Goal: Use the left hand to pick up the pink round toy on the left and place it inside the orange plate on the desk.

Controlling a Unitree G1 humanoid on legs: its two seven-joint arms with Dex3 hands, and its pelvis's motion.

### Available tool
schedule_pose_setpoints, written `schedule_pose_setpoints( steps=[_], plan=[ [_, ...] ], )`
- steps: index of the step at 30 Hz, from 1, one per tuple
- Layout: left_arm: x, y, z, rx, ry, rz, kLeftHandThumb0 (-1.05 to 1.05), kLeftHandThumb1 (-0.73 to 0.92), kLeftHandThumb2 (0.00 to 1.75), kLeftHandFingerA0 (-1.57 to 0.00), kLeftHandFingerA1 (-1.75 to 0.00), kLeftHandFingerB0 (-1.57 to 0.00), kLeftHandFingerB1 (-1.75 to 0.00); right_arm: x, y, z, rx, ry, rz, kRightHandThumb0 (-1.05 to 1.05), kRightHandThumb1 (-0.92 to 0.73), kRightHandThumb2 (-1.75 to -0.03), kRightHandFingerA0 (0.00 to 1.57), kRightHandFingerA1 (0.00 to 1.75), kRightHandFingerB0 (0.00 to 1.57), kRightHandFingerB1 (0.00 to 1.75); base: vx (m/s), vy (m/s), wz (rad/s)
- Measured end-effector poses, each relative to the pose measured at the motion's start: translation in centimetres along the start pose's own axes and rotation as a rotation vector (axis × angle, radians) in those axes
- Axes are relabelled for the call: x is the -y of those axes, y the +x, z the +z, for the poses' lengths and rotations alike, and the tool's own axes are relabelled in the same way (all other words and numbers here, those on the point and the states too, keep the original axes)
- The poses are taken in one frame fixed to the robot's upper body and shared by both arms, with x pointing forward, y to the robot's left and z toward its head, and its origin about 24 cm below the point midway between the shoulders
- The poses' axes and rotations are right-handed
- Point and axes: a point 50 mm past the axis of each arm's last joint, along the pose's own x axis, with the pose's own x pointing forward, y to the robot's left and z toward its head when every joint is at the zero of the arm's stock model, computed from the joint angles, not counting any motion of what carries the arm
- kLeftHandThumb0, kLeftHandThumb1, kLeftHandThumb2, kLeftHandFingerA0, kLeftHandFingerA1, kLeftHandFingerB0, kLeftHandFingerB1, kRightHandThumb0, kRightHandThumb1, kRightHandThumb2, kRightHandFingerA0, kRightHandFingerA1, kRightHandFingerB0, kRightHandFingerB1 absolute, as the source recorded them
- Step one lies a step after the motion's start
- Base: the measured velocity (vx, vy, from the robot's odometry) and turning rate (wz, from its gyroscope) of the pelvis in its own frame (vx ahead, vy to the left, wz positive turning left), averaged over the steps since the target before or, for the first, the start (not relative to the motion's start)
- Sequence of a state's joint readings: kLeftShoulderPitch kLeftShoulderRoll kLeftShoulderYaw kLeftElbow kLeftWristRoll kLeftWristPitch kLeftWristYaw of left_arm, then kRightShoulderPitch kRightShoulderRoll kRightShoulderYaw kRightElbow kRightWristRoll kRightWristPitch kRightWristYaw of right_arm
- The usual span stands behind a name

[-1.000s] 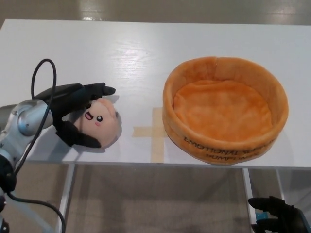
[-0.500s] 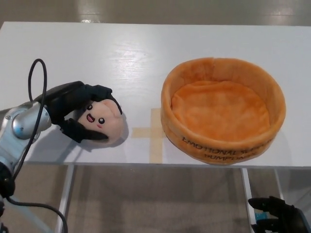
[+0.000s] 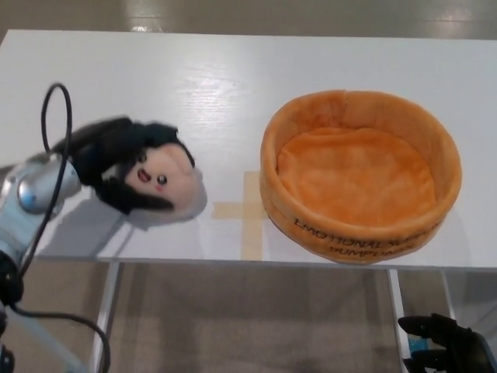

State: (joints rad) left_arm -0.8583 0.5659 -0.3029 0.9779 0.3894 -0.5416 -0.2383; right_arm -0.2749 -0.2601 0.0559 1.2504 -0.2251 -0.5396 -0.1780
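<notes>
I had the white desk [image 3: 233,85] filling most of my head view, its near edge running just under the orange plate [image 3: 361,175]. That plate, a soft round tub with a high wall and dark lettering on its near side, sat at the desk's right part with nothing in it. Left of the plate, a tan tape cross [image 3: 248,210] marked the desktop, its right arm reaching the plate's wall. Further left of the plate, well apart from it, I saw the left hand [image 3: 116,159], blurred, wrapped around the pink round toy [image 3: 169,183]. One black finger curled over the toy's top and another ran beneath it, pinching it, with the little face showing between them and turned toward me. The right hand [image 3: 446,348] hung below the plate, under the desk's edge; its fingers I could not tell.
</notes>
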Motion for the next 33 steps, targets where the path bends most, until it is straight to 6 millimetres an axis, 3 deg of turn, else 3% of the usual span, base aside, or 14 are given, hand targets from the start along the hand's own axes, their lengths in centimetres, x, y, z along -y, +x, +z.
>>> schedule_pose_setpoints(
  steps=[4,9,17,19,21,22,25,26,27,28,29,31,32,33],
  plan=[
    [-3.0,0.8,1.6,0.046,0.028,0.090,-0.24,0.79,0.71,-0.78,-1.49,-0.79,-1.02,0.0,0.0,0.0,0.000,0.001,0.000,-0.13,-0.61,-0.57,0.59,0.52,0.61,0.48,0.00,0.000,0.00],
    [-5.1,1.9,3.8,0.111,0.037,0.153,-0.26,0.80,0.67,-0.75,-1.53,-0.76,-1.06,0.0,0.0,-0.1,-0.003,0.000,0.003,-0.12,-0.62,-0.58,0.58,0.51,0.60,0.48,0.00,0.000,0.00],
    [-6.4,4.2,8.3,0.218,0.068,0.168,-0.26,0.78,0.63,-0.75,-1.56,-0.78,-0.96,0.0,0.0,-0.1,-0.009,-0.001,0.008,-0.11,-0.62,-0.58,0.58,0.51,0.60,0.48,0.00,0.000,0.00],
    [-6.4,4.7,9.3,0.240,0.080,0.166,-0.28,0.77,0.67,-0.78,-1.58,-0.80,-1.03,0.0,0.0,-0.1,-0.008,-0.001,0.009,-0.11,-0.62,-0.57,0.60,0.54,0.61,0.49,0.00,0.000,0.00],
    [-6.4,5.1,10.0,0.254,0.085,0.165,-0.29,0.77,0.65,-0.71,-1.60,-0.71,-1.15,0.1,0.0,-0.1,-0.008,-0.001,0.009,-0.11,-0.62,-0.58,0.59,0.53,0.61,0.49,0.00,0.000,0.00],
    [-6.2,5.6,11.0,0.273,0.093,0.158,-0.29,0.77,0.63,-0.74,-1.58,-0.77,-1.02,0.1,0.1,0.0,-0.007,-0.001,0.009,-0.10,-0.61,-0.57,0.59,0.53,0.61,0.50,0.00,0.000,0.00],
    [-5.4,6.3,12.3,0.297,0.111,0.140,-0.27,0.73,0.64,-0.74,-1.61,-0.77,-1.03,0.1,0.1,0.1,-0.004,-0.001,0.010,-0.10,-0.61,-0.57,0.59,0.53,0.61,0.49,0.00,0.000,0.00],
    [-5.1,6.6,12.6,0.303,0.115,0.134,-0.28,0.71,0.61,-0.81,-1.56,-0.83,-0.53,0.1,0.1,0.0,-0.005,0.000,0.010,-0.12,-0.61,-0.57,0.59,0.53,0.62,0.49,0.00,0.000,0.00],
    [-4.6,6.9,13.1,0.312,0.117,0.124,-0.28,0.71,0.61,-0.81,-1.56,-0.83,-0.53,0.1,0.1,0.0,-0.005,0.001,0.011,-0.12,-0.61,-0.57,0.59,0.53,0.62,0.49,0.00,0.000,0.00],
    [-4.1,7.2,13.6,0.320,0.116,0.114,-0.26,0.73,0.62,-0.78,-1.67,-0.76,-1.07,0.1,0.1,0.0,-0.005,0.001,0.012,-0.12,-0.62,-0.58,0.58,0.52,0.61,0.49,0.00,0.000,0.00],
    [-3.8,7.3,13.9,0.325,0.115,0.108,-0.26,0.73,0.62,-0.78,-1.67,-0.76,-1.07,0.1,0.1,0.0,-0.005,0.002,0.013,-0.12,-0.62,-0.58,0.58,0.52,0.61,0.49,0.00,0.000,0.00],
    [-2.9,7.7,14.7,0.337,0.114,0.092,-0.27,0.75,0.63,-0.77,-1.67,-0.78,-1.02,0.1,0.1,0.1,-0.003,0.001,0.015,-0.11,-0.62,-0.58,0.58,0.52,0.61,0.49,0.00,0.000,0.00],
    [-2.2,8.0,15.3,0.348,0.114,0.080,-0.30,0.74,0.66,-0.81,-1.53,-0.69,-0.49,0.1,0.2,0.2,0.001,0.001,0.016,-0.13,-0.62,-0.58,0.57,0.52,0.60,0.48,0.00,0.000,0.00],
    [-1.9,8.1,15.5,0.350,0.113,0.077,-0.30,0.74,0.66,-0.81,-1.53,-0.69,-0.49,0.1,0.2,0.2,0.002,0.001,0.017,-0.13,-0.62,-0.58,0.57,0.52,0.60,0.48,0.00,0.000,0.00]
  ],
)
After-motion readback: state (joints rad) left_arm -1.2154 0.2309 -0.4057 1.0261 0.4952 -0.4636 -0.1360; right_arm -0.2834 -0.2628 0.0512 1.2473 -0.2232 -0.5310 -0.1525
